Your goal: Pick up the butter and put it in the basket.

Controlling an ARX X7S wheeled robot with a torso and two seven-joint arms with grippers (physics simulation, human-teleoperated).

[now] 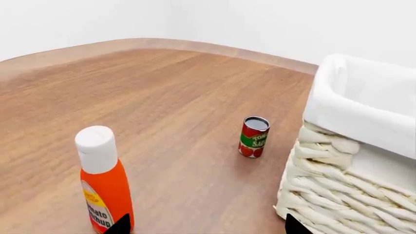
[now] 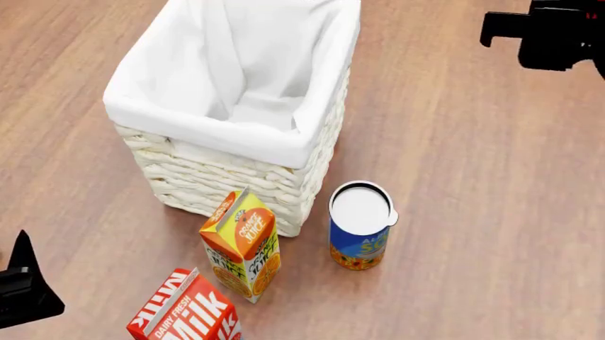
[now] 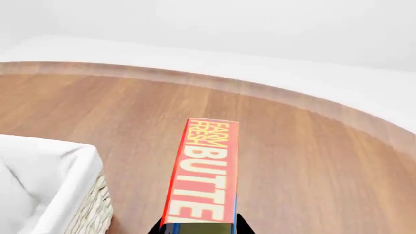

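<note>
Two arms in view from the head. Nearest me, the milk carton (image 2: 184, 312) at the bottom edge, then the juice carton (image 2: 242, 244) and a white-lidded can (image 2: 360, 225), both just beside the basket's (image 2: 232, 177) near wall. Basket upright on the wooden table (image 2: 472, 177), liner folded over the rim, nothing showing inside.

My right gripper (image 3: 198, 229) is clamped on the butter (image 3: 201, 170) — box held lengthwise away from the wrist camera, lettering up, raised above the table, beside the basket's corner (image 3: 58, 185) and not over its opening. From the head, that gripper (image 2: 553, 32) hangs beyond the basket, off to its right.

Left gripper (image 1: 204, 226): only two dark fingertips (image 1: 120, 225) show, set wide apart, nothing between them — ketchup bottle (image 1: 104, 180) close by, a small tomato-sauce can (image 1: 254, 136) farther on, near the basket wall.
</note>
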